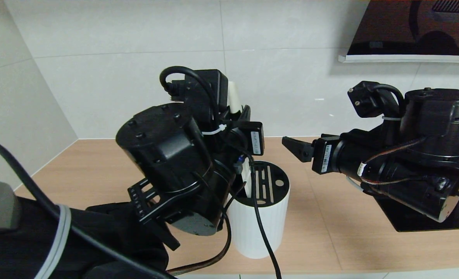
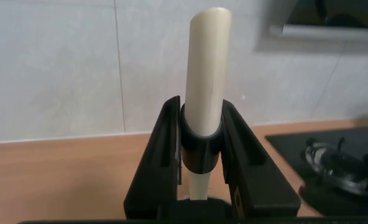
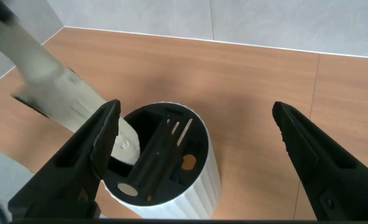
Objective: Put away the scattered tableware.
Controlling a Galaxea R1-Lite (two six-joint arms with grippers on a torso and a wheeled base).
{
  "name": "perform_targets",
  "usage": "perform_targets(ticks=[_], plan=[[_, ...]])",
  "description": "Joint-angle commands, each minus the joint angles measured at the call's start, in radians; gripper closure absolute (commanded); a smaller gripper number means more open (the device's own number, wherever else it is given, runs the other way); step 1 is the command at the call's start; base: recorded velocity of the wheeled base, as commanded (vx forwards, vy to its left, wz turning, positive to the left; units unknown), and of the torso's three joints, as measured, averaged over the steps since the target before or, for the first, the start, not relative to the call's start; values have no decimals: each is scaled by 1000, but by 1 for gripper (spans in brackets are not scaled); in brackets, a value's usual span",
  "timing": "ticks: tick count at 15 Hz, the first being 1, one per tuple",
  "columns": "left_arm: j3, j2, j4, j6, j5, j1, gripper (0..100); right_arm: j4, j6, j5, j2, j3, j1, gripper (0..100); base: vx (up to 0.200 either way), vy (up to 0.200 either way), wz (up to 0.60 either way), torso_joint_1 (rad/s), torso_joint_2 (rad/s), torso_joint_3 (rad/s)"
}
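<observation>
Closest in, at the lower left of the head view, the left arm bends up over the bench [image 1: 322,217], and the left gripper [image 1: 242,116] sits just above centre frame. Its jaws are closed snug on a cream-handled utensil [image 2: 207,56], gripping it partway down the handle, so the rounded handle end stands upright above them.

Directly under that is the white ribbed holder [image 1: 260,224]. It stands upright on the wooden bench at lower centre and has a black slotted top. From the right wrist camera, the utensil's pale lower end looks to have its tip inside the large opening of the holder. It is blurred there, and I can't say whether it is a blade or a spatula.

Right of centre, the right gripper [image 1: 297,149] hangs beside the holder and a little above its top, clear of it. Its jaws are spread wide with nothing between them.

Behind it, a black hob [image 1: 404,223] is set in the bench at the lower right. Farthest back is the pale tiled wall [image 1: 97,58], with a dark range hood [image 1: 408,35] at the upper right.
</observation>
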Motion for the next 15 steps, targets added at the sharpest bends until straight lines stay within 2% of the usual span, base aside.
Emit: perform_targets(ticks=[1,8,15], plan=[[2,28,-3,0,2,-6,100,-1,0,0,1,1,0,0,0,0,0,0,0,0],[3,88,-7,-1,87,-37,100,-1,0,-1,1,3,0,0,0,0,0,0,0,0],[38,134,-7,-6,99,-38,100,-1,0,0,1,4,0,0,0,0,0,0,0,0]])
